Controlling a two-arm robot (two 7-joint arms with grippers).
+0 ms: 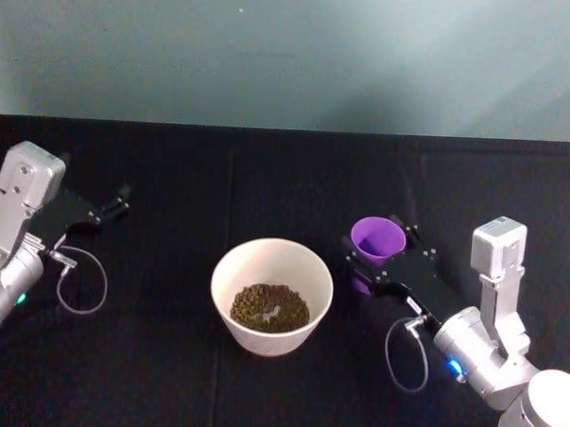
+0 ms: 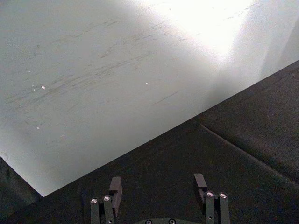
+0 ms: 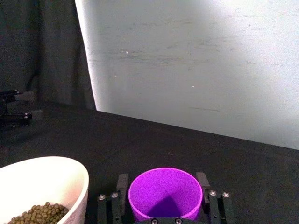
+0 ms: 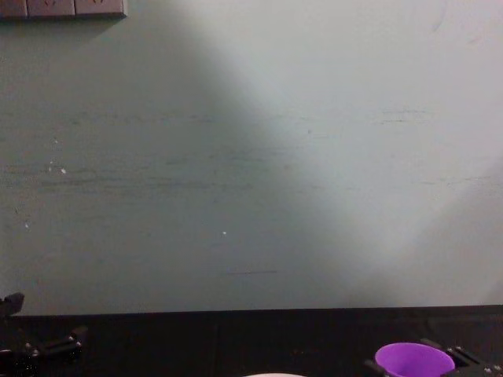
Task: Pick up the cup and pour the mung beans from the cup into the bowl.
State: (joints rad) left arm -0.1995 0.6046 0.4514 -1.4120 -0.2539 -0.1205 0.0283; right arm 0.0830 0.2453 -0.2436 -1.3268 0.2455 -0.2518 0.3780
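The head view looks down from above on the black table (image 1: pixel 268 165), with the bowl (image 1: pixel 272 296) at lower centre. The chest view sits low and faces the pale wall (image 4: pixel 251 157), the cup (image 4: pixel 414 360) showing at its lower right. The right wrist view looks close along its fingers at the cup and bowl, which the head view shares; the left wrist view faces bare table and wall.

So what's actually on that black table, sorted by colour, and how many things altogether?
Purple: 1, the cup, upright between the right gripper fingers.
White: 1, the bowl, mung beans inside.
Green-brown: 1 heap, the beans.
Total: 3.
The left gripper sits off to the side, open.
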